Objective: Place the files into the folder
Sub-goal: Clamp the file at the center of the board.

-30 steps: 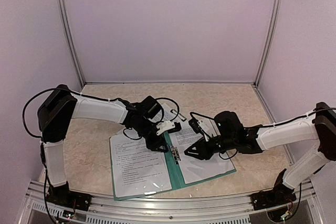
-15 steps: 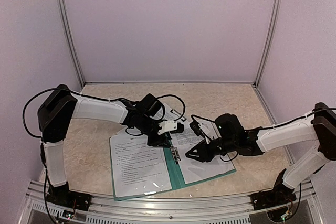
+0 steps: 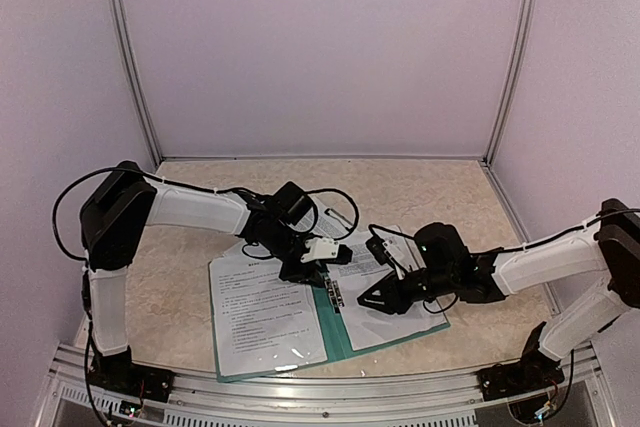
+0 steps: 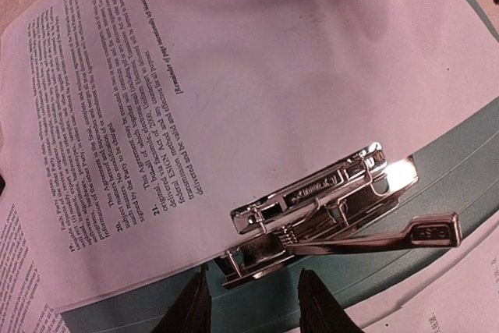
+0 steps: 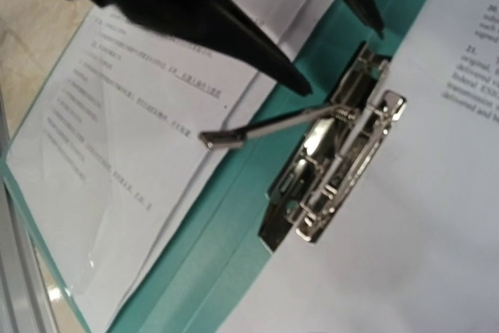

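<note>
**Files point(image 3: 262, 315) in open folder point(image 3: 337, 335); both end effectors unloaded**

Files lie on both flaps of the folder, which is open flat on the bench point(image 3: 175, 267). We note its clip point(image 4: 312, 200) has the lever raised. Left end effector point(image 4: 256, 313) hovers parted beside the clip, right end effector point(image 3: 372, 297) parted over the right sheet, neither gripping.

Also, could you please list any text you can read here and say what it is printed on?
"[Remainder of page intentionally left blank]": right sheet.
"20." and "21.": paragraph numbers, same sheet; their body text is too small.
Clip lever: embossed mark, unreadable.
Left sheet: blurred.
</note>
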Motion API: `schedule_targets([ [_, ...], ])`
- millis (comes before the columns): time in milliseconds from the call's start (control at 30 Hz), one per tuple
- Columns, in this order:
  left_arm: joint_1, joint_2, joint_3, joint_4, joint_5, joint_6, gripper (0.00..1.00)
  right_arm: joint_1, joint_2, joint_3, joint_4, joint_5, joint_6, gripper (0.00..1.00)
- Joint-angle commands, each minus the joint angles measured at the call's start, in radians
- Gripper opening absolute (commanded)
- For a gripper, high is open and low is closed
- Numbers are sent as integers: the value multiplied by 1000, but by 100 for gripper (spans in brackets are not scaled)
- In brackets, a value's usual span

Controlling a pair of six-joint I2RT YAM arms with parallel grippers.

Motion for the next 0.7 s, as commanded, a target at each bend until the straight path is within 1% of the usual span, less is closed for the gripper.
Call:
schedule_targets([
  [0, -6, 40, 50, -36, 26, 52, 36, -10, -23, -11, 24, -8, 11, 30],
  [167, -6, 62, 70, -63, 24, 73, 32, -10, -25, -12, 19, -5, 12, 30],
  [667, -9, 41, 2, -58, 30, 90, 22, -9, -19, -11, 20, -5, 19, 30],
])
